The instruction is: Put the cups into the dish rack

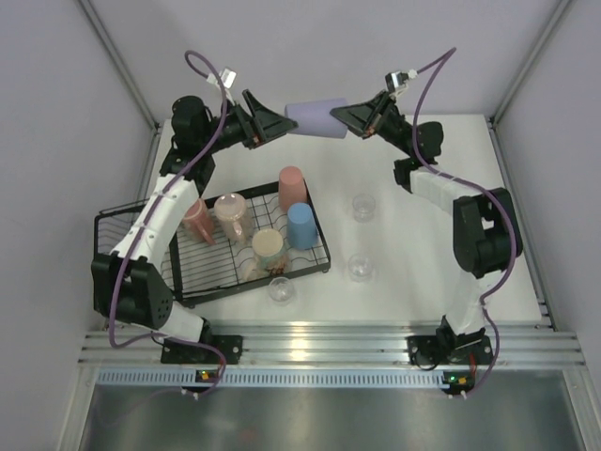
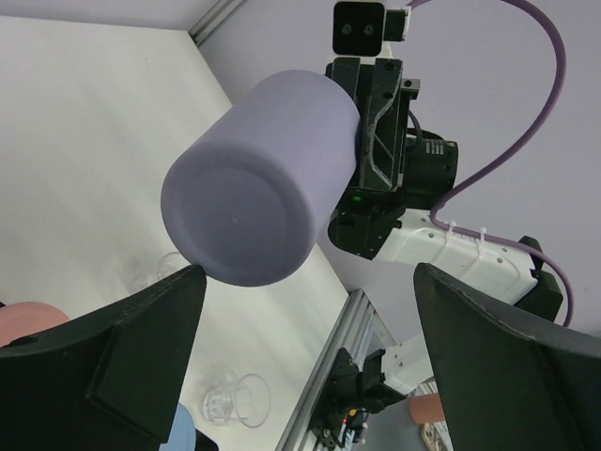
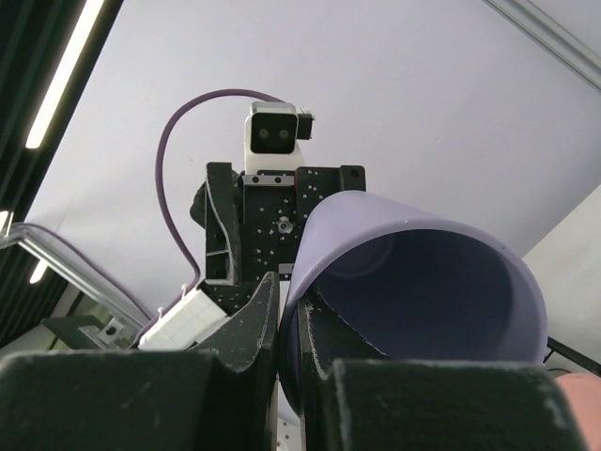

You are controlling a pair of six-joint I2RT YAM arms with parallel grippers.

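Note:
A lavender tumbler (image 1: 316, 119) hangs on its side in the air at the back of the table. My right gripper (image 1: 351, 119) is shut on its rim, one finger inside and one outside (image 3: 289, 305). The tumbler's open mouth (image 3: 423, 291) faces the right wrist camera. My left gripper (image 1: 280, 123) is open, its fingers spread on either side of the tumbler's closed base (image 2: 246, 202) without touching it. The black wire dish rack (image 1: 105, 222) holds a salmon-pink tumbler (image 1: 292, 186), a blue tumbler (image 1: 301, 225), a cream mug (image 1: 269, 249), a pink mug (image 1: 230, 216) and another pink cup (image 1: 198, 221).
Three clear glasses stand on the white table: one right of the rack (image 1: 363, 207), one nearer (image 1: 360, 268), one at the rack's front corner (image 1: 281, 289). A glass (image 2: 235, 402) also shows below the left gripper. Grey walls close in at back and sides.

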